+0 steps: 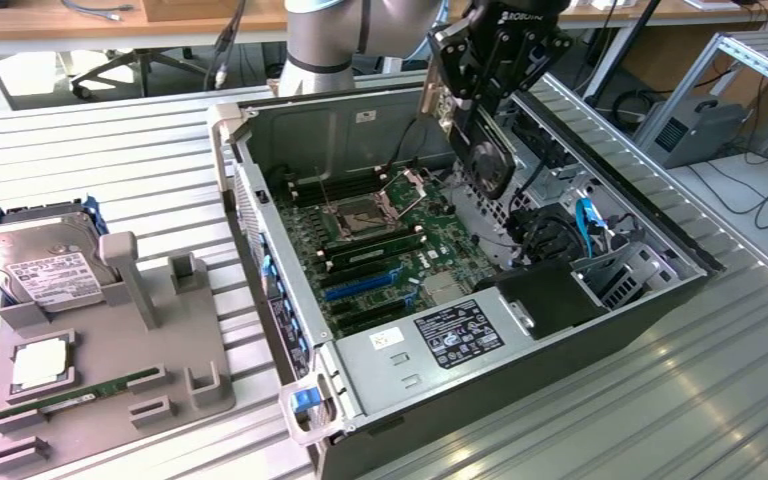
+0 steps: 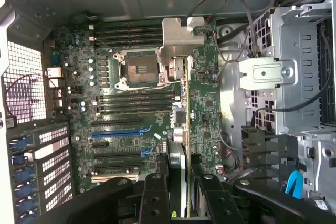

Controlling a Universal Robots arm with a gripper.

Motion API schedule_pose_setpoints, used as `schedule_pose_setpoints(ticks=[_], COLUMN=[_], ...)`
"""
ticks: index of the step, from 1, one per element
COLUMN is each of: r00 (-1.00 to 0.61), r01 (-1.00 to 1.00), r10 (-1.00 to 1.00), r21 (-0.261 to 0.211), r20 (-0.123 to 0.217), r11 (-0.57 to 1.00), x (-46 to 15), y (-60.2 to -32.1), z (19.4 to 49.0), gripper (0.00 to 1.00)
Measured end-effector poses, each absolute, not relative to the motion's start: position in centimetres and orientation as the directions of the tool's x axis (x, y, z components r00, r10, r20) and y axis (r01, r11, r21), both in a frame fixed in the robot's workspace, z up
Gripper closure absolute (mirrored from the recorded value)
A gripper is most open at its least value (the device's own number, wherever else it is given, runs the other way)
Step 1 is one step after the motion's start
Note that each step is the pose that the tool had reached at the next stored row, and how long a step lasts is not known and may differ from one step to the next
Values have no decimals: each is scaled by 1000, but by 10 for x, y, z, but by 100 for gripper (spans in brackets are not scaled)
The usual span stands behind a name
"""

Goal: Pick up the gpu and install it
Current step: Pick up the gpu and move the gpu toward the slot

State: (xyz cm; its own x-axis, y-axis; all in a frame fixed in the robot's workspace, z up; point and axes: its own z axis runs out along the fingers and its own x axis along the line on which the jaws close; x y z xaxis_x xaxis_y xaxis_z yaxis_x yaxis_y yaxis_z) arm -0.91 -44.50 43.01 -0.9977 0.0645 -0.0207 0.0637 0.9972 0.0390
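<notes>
The gpu, a dark card with a round fan and a pale metal bracket at one end, hangs upright over the open computer case. My gripper is shut on its upper edge. It hovers above the motherboard, toward the exterior view's right of the CPU socket. In the wrist view the gpu is edge-on between my black fingers, its bracket end far from the camera. The motherboard lies below it, and the blue expansion slot sits to one side of the card's line.
A grey fixture tray on the exterior view's left holds a hard drive, a CPU and a green RAM stick. The power supply fills the case's near end. Drive cages and cables crowd one side.
</notes>
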Motion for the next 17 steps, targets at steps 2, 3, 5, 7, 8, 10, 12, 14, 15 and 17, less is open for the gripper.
schedule_pose_setpoints(ticks=[2, 3, 5, 7, 8, 10, 12, 14, 15, 17], r00=[-998, -998, -998, -998, -998, -998, -998, -998, -998, -998], r01=[64, 64, 64, 64, 64, 64, 64, 64, 64, 64], r10=[64, 64, 64, 64, 64, 65, 64, 64, 64, 65], r21=[39, 39, 39, 39, 39, 39, 39, 39, 39, 39], r20=[-21, -21, -21, -21, -21, -21, -21, -21, -21, -21], r11=[997, 997, 997, 997, 997, 997, 997, 997, 997, 997], x=[-10, -10, -10, -10, -10, -10, -10, -10, -10, -11], y=[-443, -443, -443, -443, -443, -442, -442, -441, -440, -440], z=[428, 428, 427, 426, 426, 425, 425, 424, 424, 423], gripper=[73, 73, 73, 73, 73, 73, 73, 73, 73, 73])
